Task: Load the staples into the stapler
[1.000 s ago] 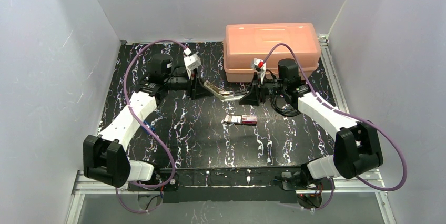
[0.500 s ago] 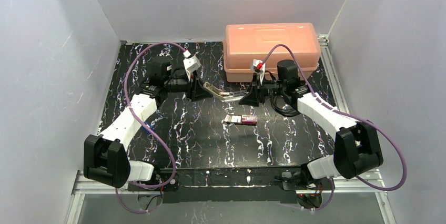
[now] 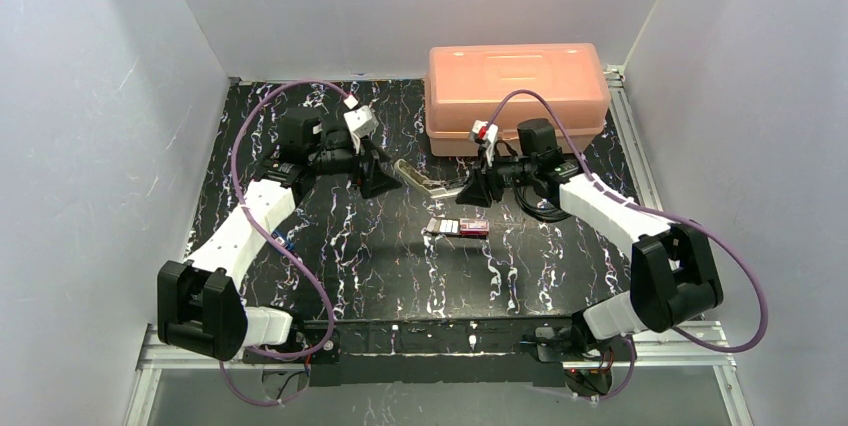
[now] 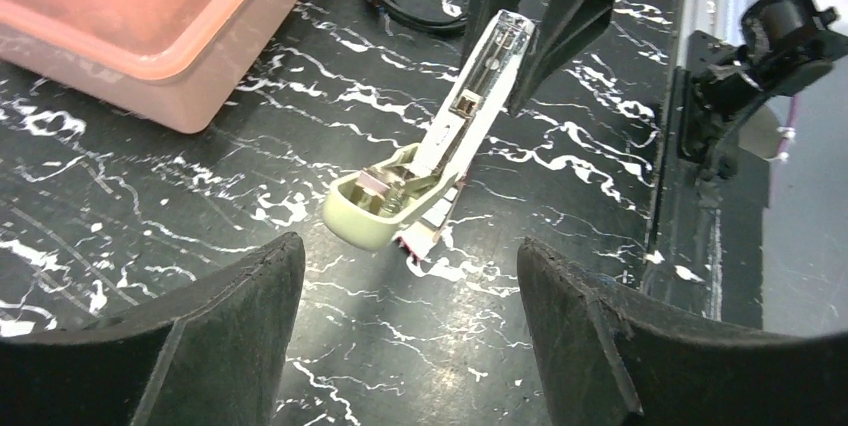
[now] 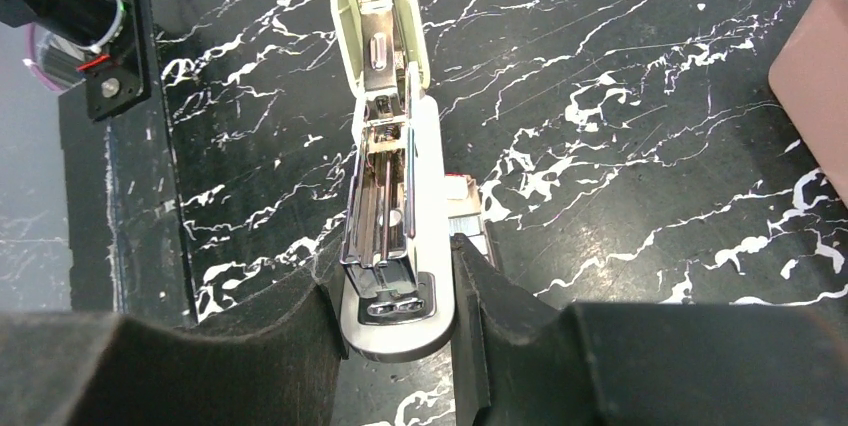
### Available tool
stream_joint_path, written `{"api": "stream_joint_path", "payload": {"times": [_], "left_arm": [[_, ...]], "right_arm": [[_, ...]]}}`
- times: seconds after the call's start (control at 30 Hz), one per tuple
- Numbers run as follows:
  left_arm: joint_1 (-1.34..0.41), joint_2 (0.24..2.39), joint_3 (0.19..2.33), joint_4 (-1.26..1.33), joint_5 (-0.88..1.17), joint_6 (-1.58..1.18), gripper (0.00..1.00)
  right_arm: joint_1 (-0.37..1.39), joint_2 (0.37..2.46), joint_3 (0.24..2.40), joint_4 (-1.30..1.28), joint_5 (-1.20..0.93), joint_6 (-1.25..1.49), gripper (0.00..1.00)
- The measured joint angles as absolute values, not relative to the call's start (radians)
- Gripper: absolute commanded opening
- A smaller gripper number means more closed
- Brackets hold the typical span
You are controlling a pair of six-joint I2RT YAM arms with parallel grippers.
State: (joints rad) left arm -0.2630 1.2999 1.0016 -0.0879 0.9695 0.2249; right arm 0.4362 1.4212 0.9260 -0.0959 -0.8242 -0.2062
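Stapler (image 3: 425, 178): hinged open.
Right claw (image 5: 395, 296): clamped on the stapler's end.
Left claw (image 4: 410, 276): spread wide, empty.
Staple box (image 3: 458, 228): 6 o'clock of stapler.

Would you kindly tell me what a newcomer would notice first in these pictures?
The opened stapler stands out, gripped at its metal end by the right hand at the middle of the table, with the left hand open just short of its pale green end. Next come the big salmon case at the far right and the small red staple box lying nearer the bases.
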Motion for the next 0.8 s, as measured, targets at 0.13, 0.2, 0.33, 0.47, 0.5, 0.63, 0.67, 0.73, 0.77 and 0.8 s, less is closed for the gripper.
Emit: {"api": "stream_joint_path", "payload": {"times": [0.13,0.2,0.33,0.47,0.5,0.63,0.67,0.73,0.77,0.8], "left_arm": [[-0.257,1.299,1.006,-0.093,0.887,0.215,0.77],[-0.244,1.299,1.013,-0.094,0.841,0.199,0.78],[-0.194,1.287,1.029,-0.096,0.762,0.162,0.78],[-0.143,1.262,1.045,-0.105,0.712,0.139,0.78],[-0.136,1.256,1.047,-0.106,0.704,0.136,0.78],[-0.13,1.237,1.048,-0.116,0.688,0.133,0.77],[-0.13,1.234,1.048,-0.12,0.685,0.134,0.78],[-0.127,1.229,1.048,-0.132,0.676,0.136,0.78],[-0.127,1.228,1.048,-0.137,0.672,0.137,0.78],[-0.126,1.227,1.048,-0.142,0.667,0.138,0.78]], "right_arm": [[0.46,1.475,0.957,-0.096,-0.786,-0.243,0.01],[0.476,1.514,0.97,-0.087,-0.759,-0.265,0.01],[0.511,1.602,0.992,-0.043,-0.698,-0.305,0.01],[0.559,1.693,1.019,0.0,-0.639,-0.349,0.01],[0.57,1.715,1.031,0.009,-0.628,-0.358,0.01],[0.604,1.794,1.081,0.032,-0.602,-0.39,0.01],[0.611,1.816,1.098,0.036,-0.597,-0.397,0.01],[0.621,1.848,1.122,0.048,-0.591,-0.407,0.01],[0.624,1.859,1.13,0.05,-0.587,-0.412,0.01],[0.627,1.87,1.138,0.052,-0.584,-0.419,0.01]]}}
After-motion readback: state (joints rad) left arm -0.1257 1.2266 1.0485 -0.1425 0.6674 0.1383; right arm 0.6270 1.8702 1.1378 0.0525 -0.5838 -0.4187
